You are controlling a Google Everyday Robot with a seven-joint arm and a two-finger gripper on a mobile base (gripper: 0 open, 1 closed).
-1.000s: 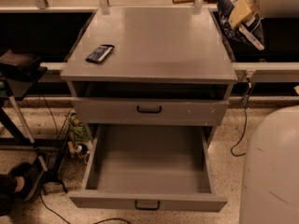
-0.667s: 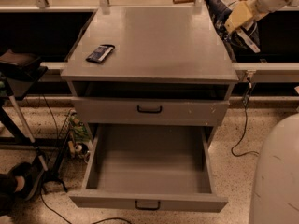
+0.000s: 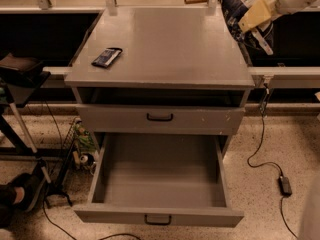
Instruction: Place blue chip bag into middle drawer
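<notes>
Camera view: my gripper point(image 3: 254, 28) hangs at top right, over the cabinet's point(image 3: 165, 44) back right corner, clenched, as far as I can make out, on the blue chip bag point(image 3: 231, 6). Down below, the middle drawer point(image 3: 120, 215) stands pulled wide out. A flat dark packet point(image 3: 106, 57) lies on the cabinet top, left side.

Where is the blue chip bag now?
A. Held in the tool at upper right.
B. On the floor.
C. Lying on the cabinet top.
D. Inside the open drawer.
A: the tool, at upper right beside the cabinet's back corner, grips the blue chip bag; the middle drawer is empty.
</notes>
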